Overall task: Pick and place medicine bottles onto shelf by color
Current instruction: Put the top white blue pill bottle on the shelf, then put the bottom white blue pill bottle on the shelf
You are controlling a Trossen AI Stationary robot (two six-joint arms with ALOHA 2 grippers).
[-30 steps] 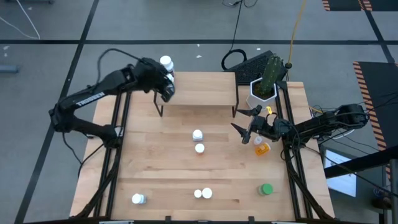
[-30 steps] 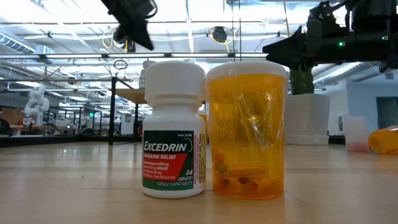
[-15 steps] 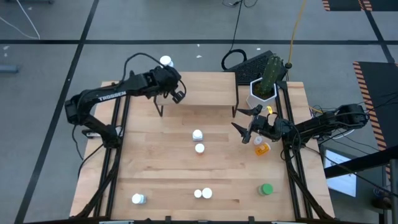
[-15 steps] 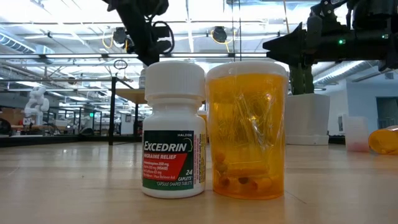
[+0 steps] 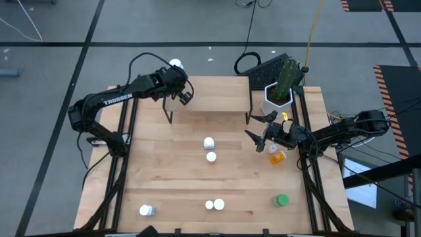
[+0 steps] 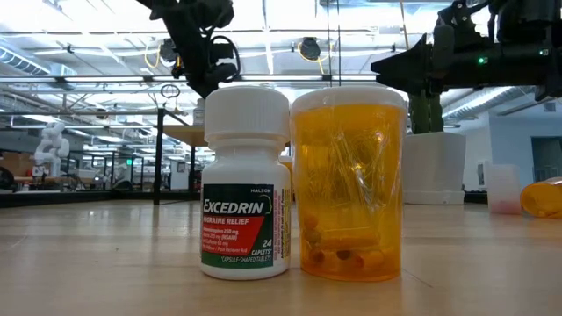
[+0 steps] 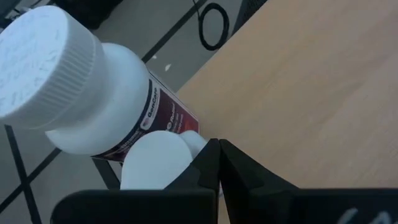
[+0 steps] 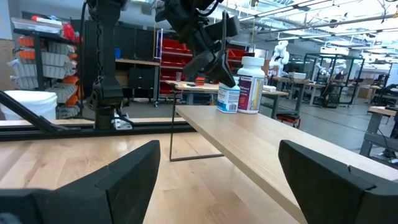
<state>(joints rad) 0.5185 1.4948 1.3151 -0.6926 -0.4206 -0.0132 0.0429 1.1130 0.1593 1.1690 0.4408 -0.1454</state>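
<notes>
Left tool (image 5: 185,97) closed, low over shelf (image 5: 217,92) beside white bottles (image 7: 93,93).

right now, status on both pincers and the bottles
Left pincer shut, empty, at shelf corner beside two white bottles. Right pincer open, waiting. Nothing blocking.

Bright, even overhead light from ceiling strips (image 6: 290,39) (low view), glare there. Soft short shadows on tabletop (image 5: 184,178). Near white bottle (image 7: 81,87) blurred in left wrist view; room background soft.
</notes>
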